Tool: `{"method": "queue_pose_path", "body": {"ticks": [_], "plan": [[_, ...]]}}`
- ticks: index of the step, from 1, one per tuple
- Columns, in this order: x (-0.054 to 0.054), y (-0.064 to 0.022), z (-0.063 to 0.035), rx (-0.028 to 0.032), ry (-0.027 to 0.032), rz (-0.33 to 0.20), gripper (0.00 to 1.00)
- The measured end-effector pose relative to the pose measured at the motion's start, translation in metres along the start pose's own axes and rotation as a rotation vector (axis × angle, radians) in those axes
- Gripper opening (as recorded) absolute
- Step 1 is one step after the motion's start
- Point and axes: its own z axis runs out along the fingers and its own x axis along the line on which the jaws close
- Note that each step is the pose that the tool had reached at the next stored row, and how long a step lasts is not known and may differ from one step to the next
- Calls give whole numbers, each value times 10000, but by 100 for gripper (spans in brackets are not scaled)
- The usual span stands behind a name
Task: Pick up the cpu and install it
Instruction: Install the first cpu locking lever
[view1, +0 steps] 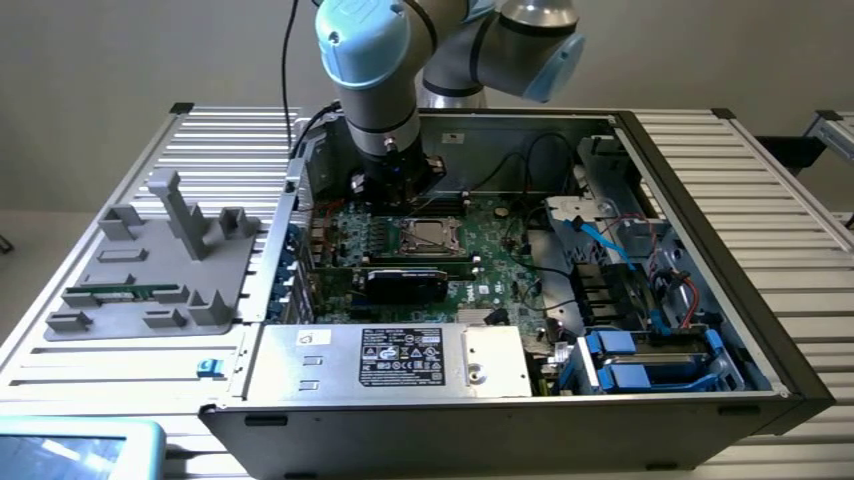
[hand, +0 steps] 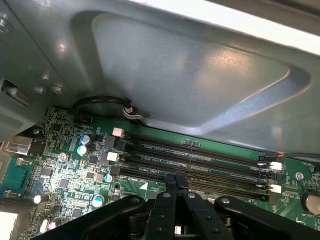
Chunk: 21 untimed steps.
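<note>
**Apparently at the seating end of the job**

Reads as the install step, not the pick-up. Small flat silver-topped square cpu (view1: 427, 235) seemingly lying inside the larger square metal-framed socket (view1: 406, 238) on the green motherboard (hand: 60, 170), though hard to confirm as fully seated. Black two-fingered hand (hand: 175, 179) pressed together, clamped on nothing visible. Poised low inside the open dark grey computer case (view1: 534, 430), just over the long black memory slots (hand: 200, 165) beside that socket. Calls, by this judgement, for care in any further motion: tight room under the grey sheet-metal case wall (hand: 190, 75), slots and cables close by.
</note>
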Motion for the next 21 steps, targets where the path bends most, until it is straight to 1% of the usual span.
{"method": "queue_pose_path", "body": {"ticks": [4, 16, 21], "plan": [[-31, -7, 5, -2, 0, -1, 9], [-32, -14, 23, -2, 2, -5, 9], [-56, -22, 33, -4, 3, -7, 9]]}}
